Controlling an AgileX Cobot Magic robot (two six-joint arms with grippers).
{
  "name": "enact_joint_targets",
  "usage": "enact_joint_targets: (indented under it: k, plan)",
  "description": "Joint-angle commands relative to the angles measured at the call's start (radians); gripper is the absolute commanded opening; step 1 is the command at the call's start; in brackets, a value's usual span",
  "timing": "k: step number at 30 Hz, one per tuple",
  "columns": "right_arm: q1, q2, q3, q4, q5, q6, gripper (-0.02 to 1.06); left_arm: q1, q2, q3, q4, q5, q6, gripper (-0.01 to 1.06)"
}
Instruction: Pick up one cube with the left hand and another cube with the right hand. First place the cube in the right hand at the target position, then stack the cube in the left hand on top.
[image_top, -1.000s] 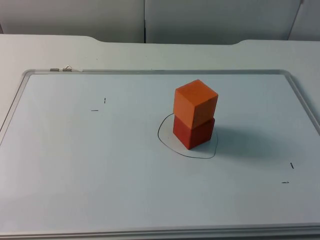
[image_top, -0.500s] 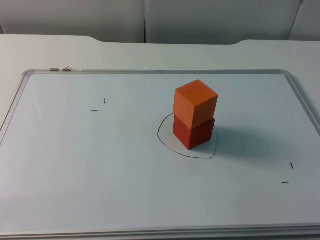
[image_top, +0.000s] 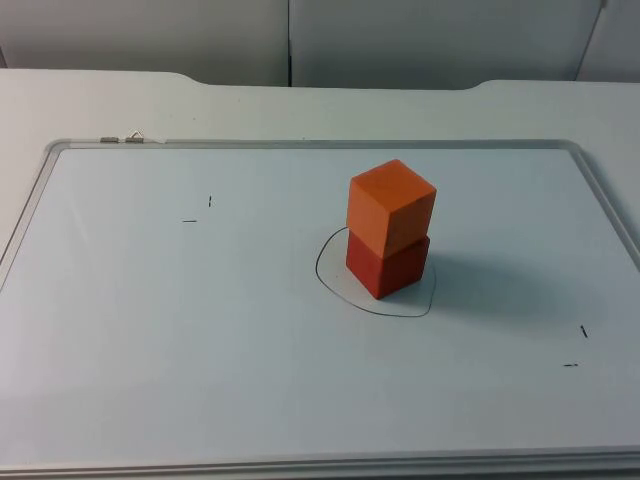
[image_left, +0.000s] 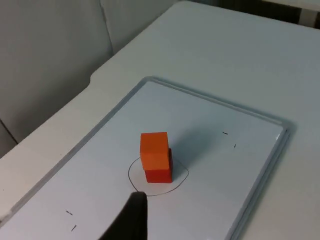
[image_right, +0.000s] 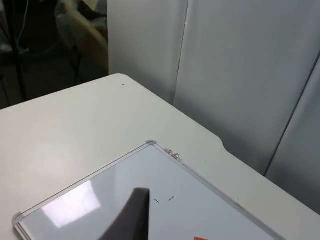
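- Nearest the camera in the top view, the whiteboard lies flat on the white table, its metal frame running along the near edge.
- On the near right of the board, two short pen marks sit close together, well apart from the cubes.
- Right of the board's centre, a hand-drawn outline rings the target position; the red cube stands inside it, resting on the board.
- Directly on the red cube rests the orange cube, turned slightly about the vertical so its corners overhang a little; the two touch face to face and the stack stands upright.
- On the far left of the board, two more pen marks lie near each other.
- At the far left corner of the frame, a small metal clip is fixed to the rim.
- Beyond the table rises the grey partition wall.
- From the left wrist view, the left gripper hangs high above the board, well apart from the stack; one dark fingertip is seen, and whether the fingers are parted cannot be told.
- From the right wrist view, the right gripper likewise waits high up, well short of the board's far left corner and pointing toward it, touching nothing; its finger spacing cannot be told either.
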Motion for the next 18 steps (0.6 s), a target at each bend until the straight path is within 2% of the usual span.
enact_joint_targets:
  k: [1,8,14,18]
  plan:
    - [0.004,-0.004,0.002,0.005,0.003,-0.016,0.97,-0.008,-0.091,0.043,0.024,-0.011,-0.088,1.05]
    - [0.004,-0.004,0.002,0.006,0.003,-0.022,0.97,-0.008,-0.306,0.139,0.083,0.028,-0.238,1.05]
    - [0.004,-0.004,0.002,0.006,0.005,-0.040,0.97,-0.008,-0.429,0.258,0.090,0.039,-0.238,1.05]
    - [0.004,-0.004,0.002,0.006,0.011,-0.040,0.97,-0.008,-0.550,0.392,0.154,0.041,-0.264,1.05]
